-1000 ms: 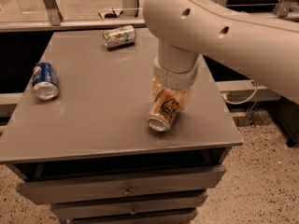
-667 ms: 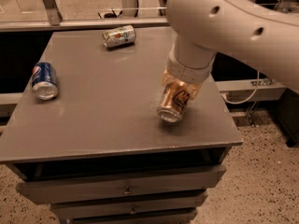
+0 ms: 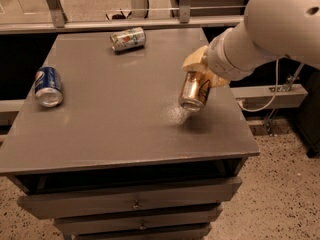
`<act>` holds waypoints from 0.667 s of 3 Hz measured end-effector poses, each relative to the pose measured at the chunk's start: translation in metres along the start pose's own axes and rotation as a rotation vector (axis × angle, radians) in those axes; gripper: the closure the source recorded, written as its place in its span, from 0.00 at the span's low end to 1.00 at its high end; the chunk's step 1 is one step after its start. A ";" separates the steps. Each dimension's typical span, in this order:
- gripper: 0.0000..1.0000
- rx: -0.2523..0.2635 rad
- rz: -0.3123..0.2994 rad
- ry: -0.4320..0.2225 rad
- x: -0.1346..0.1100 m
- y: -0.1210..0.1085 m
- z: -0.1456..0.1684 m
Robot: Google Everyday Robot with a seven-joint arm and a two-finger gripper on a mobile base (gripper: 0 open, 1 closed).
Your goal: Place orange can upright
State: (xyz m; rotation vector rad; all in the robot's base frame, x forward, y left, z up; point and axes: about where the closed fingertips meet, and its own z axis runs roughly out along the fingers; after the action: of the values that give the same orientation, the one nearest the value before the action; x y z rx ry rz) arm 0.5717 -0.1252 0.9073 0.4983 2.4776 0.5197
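Observation:
The orange can (image 3: 194, 90) has a bronze body and a silver end that faces the camera. It is tilted, held in the air above the right part of the grey table (image 3: 125, 129). My gripper (image 3: 201, 73) is shut on the orange can, its tan fingers on either side of the can's upper part. The white arm reaches in from the upper right. A bright patch and the can's shadow lie on the tabletop just below it.
A blue can (image 3: 48, 86) lies on its side near the table's left edge. A white-green can (image 3: 127, 38) lies on its side at the back. Drawers sit under the tabletop. A cable hangs at the right, above the speckled floor.
The gripper has lifted the orange can off the tabletop and carried it up and to the right. The arm has drawn back toward the right.

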 end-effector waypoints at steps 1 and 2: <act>1.00 -0.225 0.017 -0.069 -0.032 0.026 -0.001; 1.00 -0.508 0.083 -0.178 -0.089 0.045 -0.016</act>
State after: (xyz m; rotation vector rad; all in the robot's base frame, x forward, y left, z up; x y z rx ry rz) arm 0.6422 -0.1313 0.9795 0.4181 2.0569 1.0512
